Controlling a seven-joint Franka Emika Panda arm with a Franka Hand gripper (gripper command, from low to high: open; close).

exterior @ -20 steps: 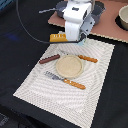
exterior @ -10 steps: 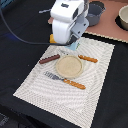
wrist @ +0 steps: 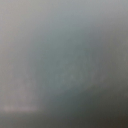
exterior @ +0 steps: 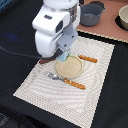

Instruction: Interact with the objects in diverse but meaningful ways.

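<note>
Exterior view, near to far, all placed against the round tan plate (exterior: 69, 66). Nearest the camera: a broad bare stretch of the striped white placemat (exterior: 60, 92), its near corner reaching toward the dark bench (exterior: 20, 30) edge. Just on the near side of the plate lies a fork (exterior: 66, 80) with an orange-wood handle, metal end toward the exterior view's left. Plate looks bare where it shows. On its right in the exterior view, just beside the rim, a second wooden-handled utensil (exterior: 88, 59). On its left, a reddish-brown sausage stick (exterior: 46, 61) lies flat on the placemat, partly under the arm. White arm (exterior: 54, 27) hangs over the plate's far-left rim; fingers (exterior: 64, 54) hidden beneath the body, so opening cannot be told, but holding a small light-blue item. Beyond the plate, on a tan mat (exterior: 107, 27), a grey pot (exterior: 92, 13); contents not visible. A second vessel (exterior: 123, 17) at the far right edge.

Wrist view: uniform grey blur, nothing readable.
</note>
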